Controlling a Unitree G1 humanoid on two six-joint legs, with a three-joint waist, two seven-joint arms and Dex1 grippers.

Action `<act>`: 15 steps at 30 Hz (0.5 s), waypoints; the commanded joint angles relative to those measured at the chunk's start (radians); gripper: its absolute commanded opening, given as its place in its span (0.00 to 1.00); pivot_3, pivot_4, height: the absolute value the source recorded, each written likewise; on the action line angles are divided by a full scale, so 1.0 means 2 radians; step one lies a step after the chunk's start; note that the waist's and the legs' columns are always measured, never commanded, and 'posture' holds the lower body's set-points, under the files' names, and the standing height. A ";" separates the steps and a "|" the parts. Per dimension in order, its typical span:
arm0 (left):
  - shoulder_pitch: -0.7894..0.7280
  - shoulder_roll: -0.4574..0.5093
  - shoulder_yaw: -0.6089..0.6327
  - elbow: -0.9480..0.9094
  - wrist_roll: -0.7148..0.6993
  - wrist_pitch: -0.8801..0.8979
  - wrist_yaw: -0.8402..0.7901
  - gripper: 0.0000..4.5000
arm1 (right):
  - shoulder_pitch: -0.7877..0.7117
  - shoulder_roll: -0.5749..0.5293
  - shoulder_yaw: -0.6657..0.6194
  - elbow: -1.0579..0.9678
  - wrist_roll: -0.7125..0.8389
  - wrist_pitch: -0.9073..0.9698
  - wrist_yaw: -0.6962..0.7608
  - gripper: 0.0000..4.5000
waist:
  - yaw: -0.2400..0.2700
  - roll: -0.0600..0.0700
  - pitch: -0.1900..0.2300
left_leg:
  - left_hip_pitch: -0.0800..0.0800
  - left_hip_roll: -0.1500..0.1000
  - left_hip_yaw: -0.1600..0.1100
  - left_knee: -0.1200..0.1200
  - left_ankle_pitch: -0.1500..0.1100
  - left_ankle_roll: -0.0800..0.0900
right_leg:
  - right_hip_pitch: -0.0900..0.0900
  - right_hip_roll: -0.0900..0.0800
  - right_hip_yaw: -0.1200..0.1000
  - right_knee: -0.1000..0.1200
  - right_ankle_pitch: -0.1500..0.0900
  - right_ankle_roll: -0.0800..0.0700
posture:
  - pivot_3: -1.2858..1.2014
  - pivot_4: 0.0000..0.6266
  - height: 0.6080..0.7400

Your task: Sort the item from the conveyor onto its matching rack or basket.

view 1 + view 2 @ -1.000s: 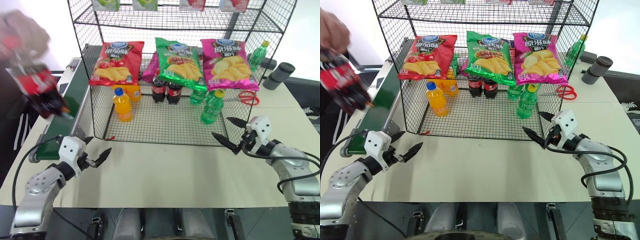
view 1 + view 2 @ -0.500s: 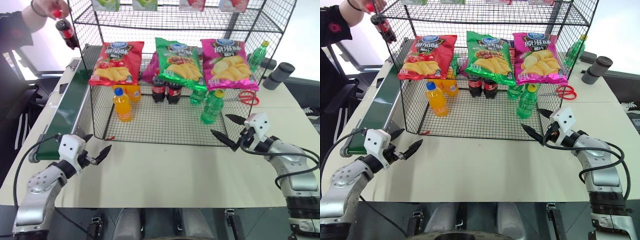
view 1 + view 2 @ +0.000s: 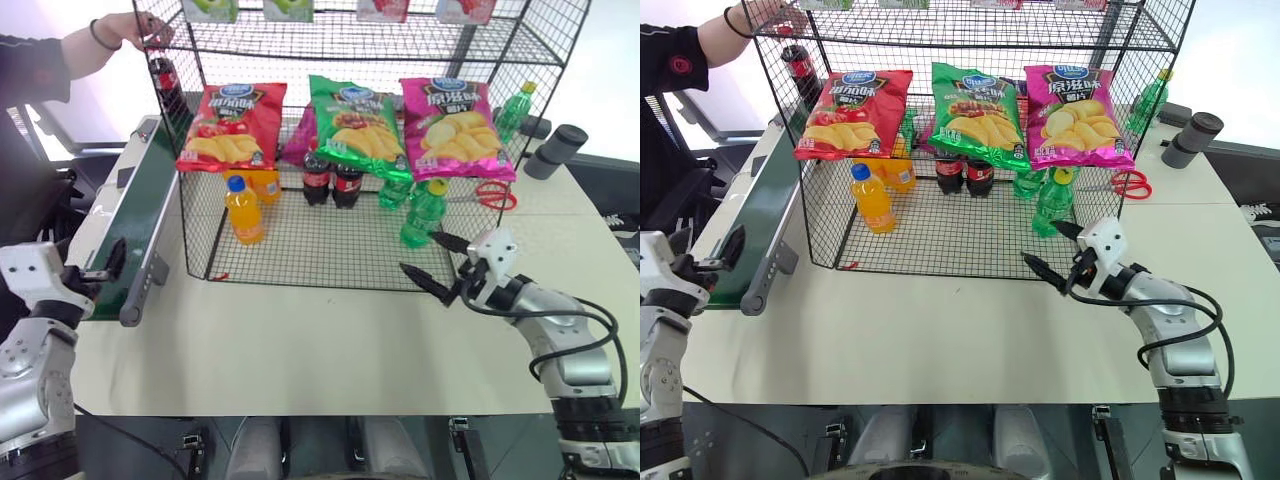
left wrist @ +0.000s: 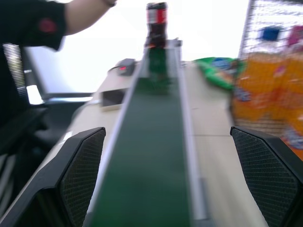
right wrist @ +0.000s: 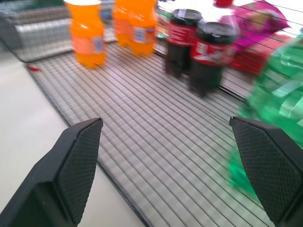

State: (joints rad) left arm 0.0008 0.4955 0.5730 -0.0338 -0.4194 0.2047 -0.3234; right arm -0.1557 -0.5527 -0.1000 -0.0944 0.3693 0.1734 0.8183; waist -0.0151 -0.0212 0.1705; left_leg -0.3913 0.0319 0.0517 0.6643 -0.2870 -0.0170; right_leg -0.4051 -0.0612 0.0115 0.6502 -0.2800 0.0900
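Fingers of the left gripper (image 4: 165, 179) stand spread wide and empty at the near end of the long dark green conveyor belt in its grey metal frame (image 3: 125, 225), pointing along the belt, which runs up the left edge of the cream desk (image 3: 300, 350). At the belt's far end the small plastic cola bottle with dark liquid, red cap and red label (image 3: 165, 88) stands upright, a person's hand (image 3: 135, 30) on its top. The right gripper (image 3: 432, 268) is likewise wide open with nothing between its fingers, hovering at the front edge of the big black wire-grid rack (image 3: 330, 250), which fills the middle and back of the desk. On the rack's floor stand three orange soda bottles (image 5: 87, 33), two more cola bottles (image 5: 196, 45) and green bottles (image 3: 425, 212); red (image 3: 230, 125), green (image 3: 355, 120) and pink (image 3: 455, 115) chip bags hang above them. Red-handled scissors (image 3: 495, 195) lie just right of the rack.
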 commanded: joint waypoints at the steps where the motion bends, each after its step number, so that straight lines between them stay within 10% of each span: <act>1: -0.003 -0.004 0.003 0.009 0.016 -0.027 0.010 1.00 | -0.009 0.015 0.012 -0.048 0.012 0.010 -0.010 0.99 | 0.001 0.000 0.000 | 0.000 0.000 0.000 0.000 0.000 0.000 | 0.000 0.000 0.000 0.000 0.000 0.000 | 0.52 0.24 1.00; 15: -0.038 -0.025 -0.031 0.058 0.047 -0.067 0.025 1.00 | 0.017 0.072 0.087 -0.124 0.013 0.036 -0.030 0.99 | 0.000 -0.001 -0.001 | 0.000 0.000 0.000 0.000 0.000 0.000 | 0.000 -0.001 0.000 0.000 0.000 0.000 | 0.52 0.24 1.00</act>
State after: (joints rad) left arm -0.0617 0.4379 0.5060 0.0856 -0.3356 0.0983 -0.2787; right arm -0.1219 -0.4151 0.0643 -0.2777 0.3769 0.2494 0.7534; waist -0.0149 -0.0234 0.1691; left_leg -0.3914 0.0320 0.0512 0.6638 -0.2871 -0.0171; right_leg -0.4053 -0.0624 0.0111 0.6501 -0.2800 0.0899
